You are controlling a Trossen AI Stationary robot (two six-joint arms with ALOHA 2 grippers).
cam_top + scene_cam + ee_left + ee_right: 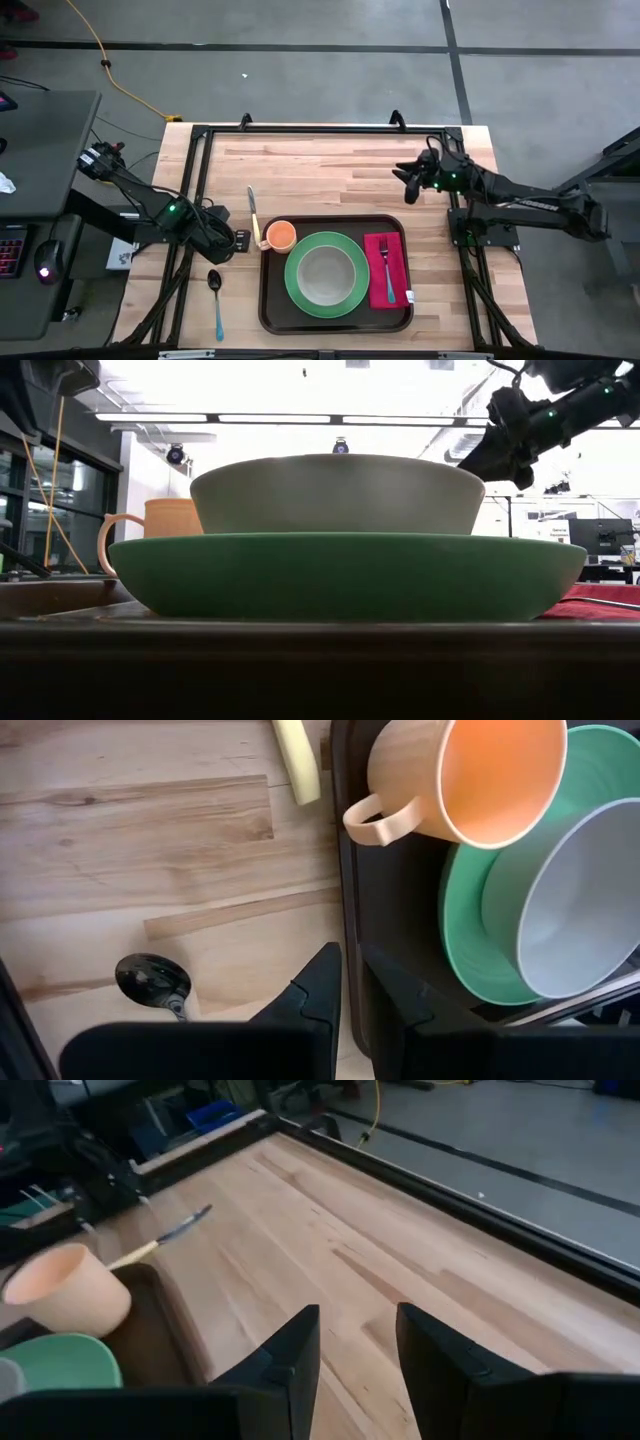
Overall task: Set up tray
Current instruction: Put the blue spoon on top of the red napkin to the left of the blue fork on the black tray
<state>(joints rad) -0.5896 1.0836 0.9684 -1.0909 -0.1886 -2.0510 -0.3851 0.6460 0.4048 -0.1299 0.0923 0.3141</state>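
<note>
The dark brown tray [268,305] lies at the table's near middle. On it are a green plate [298,296] with a grey bowl [325,274], an orange cup [281,236] in its far left corner, and a magenta napkin [376,250] with a fork [388,272]. My left gripper [352,965] hovers over the tray's left rim [345,870] beside the cup, its fingers a narrow gap apart and nothing between them. My right gripper [408,186] hangs open in the air over the table's far right part, away from the tray.
A knife [253,212] with a pale handle lies on the wood just left of the tray's far corner. A spoon [215,296] with a blue handle lies farther left, near the front edge. A black frame [320,128] runs round the table. The far half of the table is bare wood.
</note>
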